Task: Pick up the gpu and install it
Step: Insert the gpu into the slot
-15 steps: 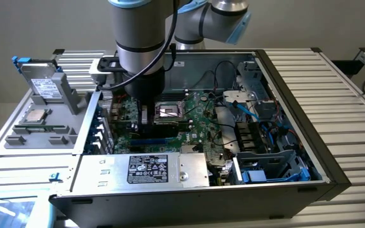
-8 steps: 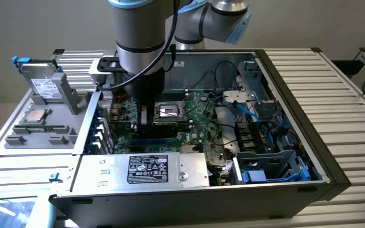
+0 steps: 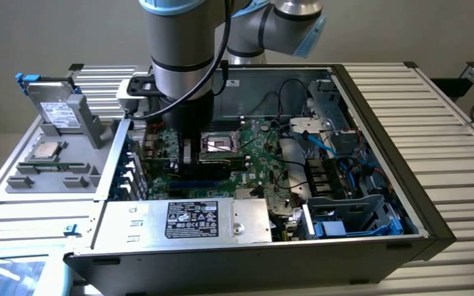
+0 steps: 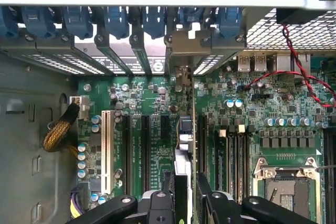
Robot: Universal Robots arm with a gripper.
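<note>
Gripper (image 4: pixel 185 205) is reaching down into the open computer case (image 3: pixel 385 105). The fingers (image 4: pixel 207 198) are clamping the gpu (image 4: pixel 184 135) between them; the card is standing on edge, so the wrist view is looking along its thin side, with the green board edge running straight out ahead of the fingertips.

The card is hanging over the motherboard (image 4: pixel 152 98), in line with the expansion slots; cannot tell whether its lower edge is touching a slot.

Edges ahead of the fingertips:
- the rear wall's row of slot covers with blue latches (image 4: pixel 115 19) is closing off that end
- a plain metal plate (image 4: pixel 186 40) in that row is lining up with the card's edge; cannot tell whether it belongs to the card

Room to either side of the fingers:
- on one side the black slots (image 4: pixel 144 150) and then the white slot (image 4: pixel 106 150) are lying bare; a yellow braided cable (image 4: pixel 60 129) is curving well beyond them
- on the other side the memory slots (image 4: pixel 233 156) are running just beside the card, with the CPU socket (image 4: pixel 286 182) past them; a red-and-black twisted wire (image 4: pixel 294 61) is crossing the board clear of the fingers

In the exterior view the arm is coming straight down over the board; the power supply (image 3: pixel 192 219) is sitting near the fingers on the camera's side. Outside the case, at the exterior view's left, a hard drive (image 3: pixel 56 111) is standing tilted on a grey fixture (image 3: pixel 23 185), well apart from the gripper.
</note>
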